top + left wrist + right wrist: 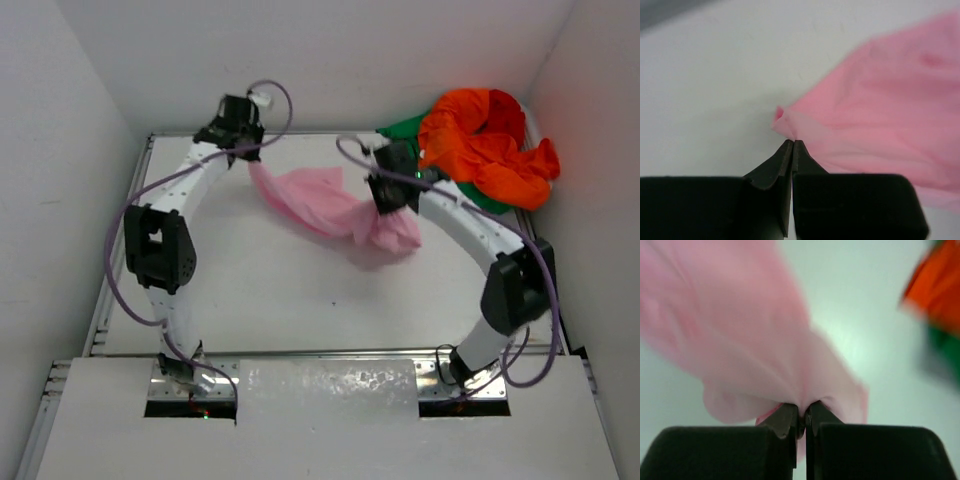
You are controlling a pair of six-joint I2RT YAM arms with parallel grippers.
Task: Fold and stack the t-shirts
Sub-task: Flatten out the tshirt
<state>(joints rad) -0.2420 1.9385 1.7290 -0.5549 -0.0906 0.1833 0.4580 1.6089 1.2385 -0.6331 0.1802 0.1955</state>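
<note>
The pink t-shirt [320, 200] hangs stretched between my two grippers above the table's far middle. My left gripper [250, 160] is shut on its left corner; the left wrist view shows the cloth [880, 110] pinched at the fingertips [792, 142]. My right gripper [392, 205] is shut on a bunched fold of the pink shirt [740, 330], seen pinched in the right wrist view [804, 410]. The orange t-shirt [485, 145] lies heaped at the far right on the green t-shirt [405, 127], with a bit of the red one [512, 108] at its far side.
White walls close in the table [280, 290] on the left, far and right sides. The heap of shirts fills the far right corner beside my right arm [480, 230]. A white cover strip [330, 385] runs along the near edge between the arm bases.
</note>
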